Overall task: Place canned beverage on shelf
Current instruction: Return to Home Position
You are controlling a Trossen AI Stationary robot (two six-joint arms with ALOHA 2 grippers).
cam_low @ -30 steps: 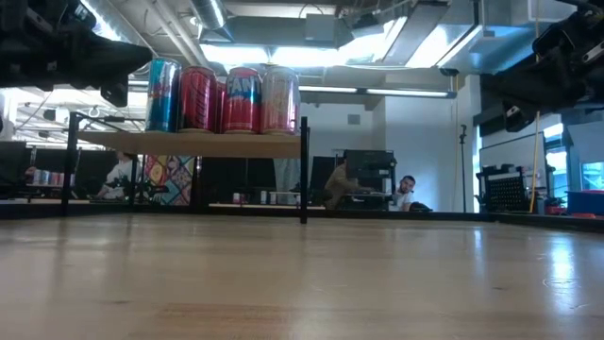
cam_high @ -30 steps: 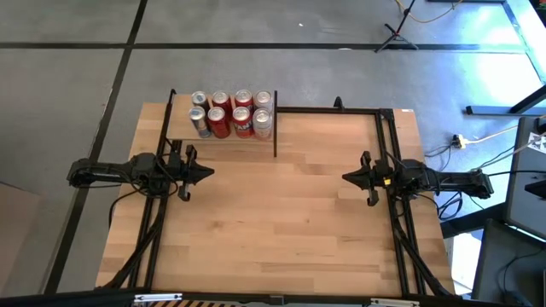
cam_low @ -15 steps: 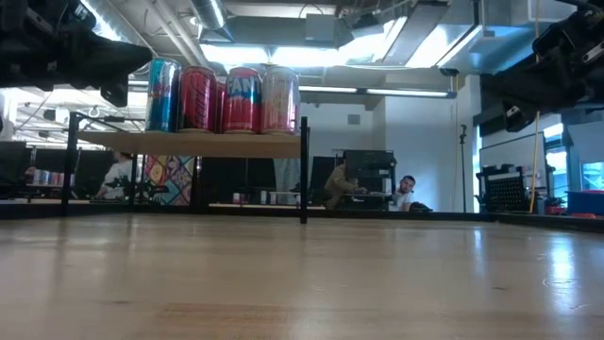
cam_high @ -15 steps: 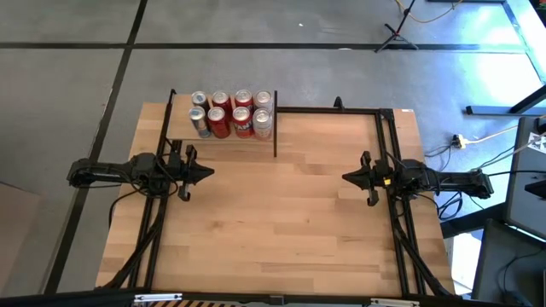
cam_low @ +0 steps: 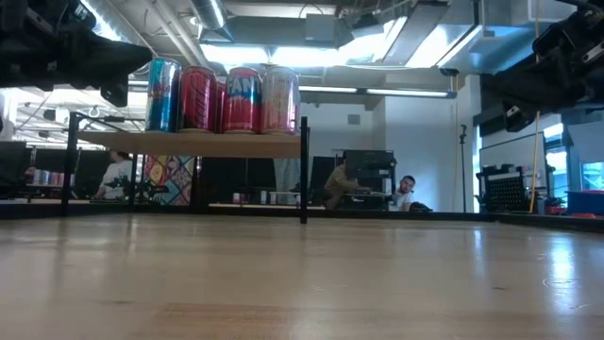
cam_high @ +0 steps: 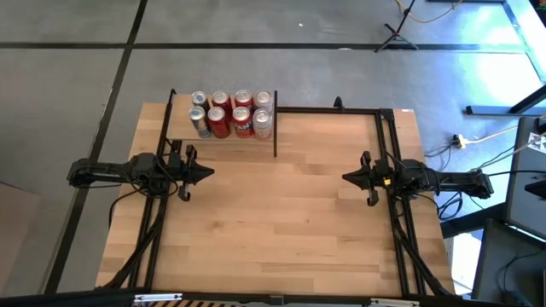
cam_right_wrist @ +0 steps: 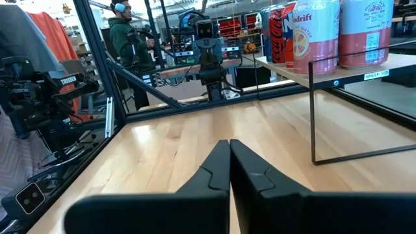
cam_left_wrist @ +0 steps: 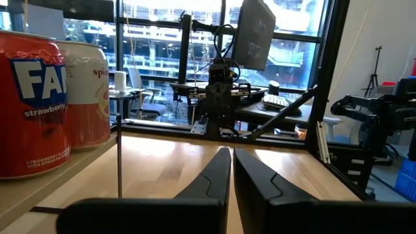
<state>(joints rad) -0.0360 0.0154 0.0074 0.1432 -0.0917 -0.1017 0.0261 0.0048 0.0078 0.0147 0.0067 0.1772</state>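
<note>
Several cans (cam_high: 230, 113) stand upright in two rows on the shelf (cam_high: 179, 126), a raised light-wood board on thin black posts at the table's far left. In the low view the cans (cam_low: 222, 98) stand on the board (cam_low: 189, 144). A red strawberry can (cam_left_wrist: 29, 104) shows in the left wrist view. My left gripper (cam_high: 210, 174) is shut and empty, above the table near the shelf's near edge. My right gripper (cam_high: 345, 177) is shut and empty at the table's right side.
Black frame rails (cam_high: 328, 109) run along the table's far and side edges. The shelf's front post (cam_high: 275, 136) stands between the shelf and the middle of the table. People sit in the room beyond the table (cam_low: 344, 184).
</note>
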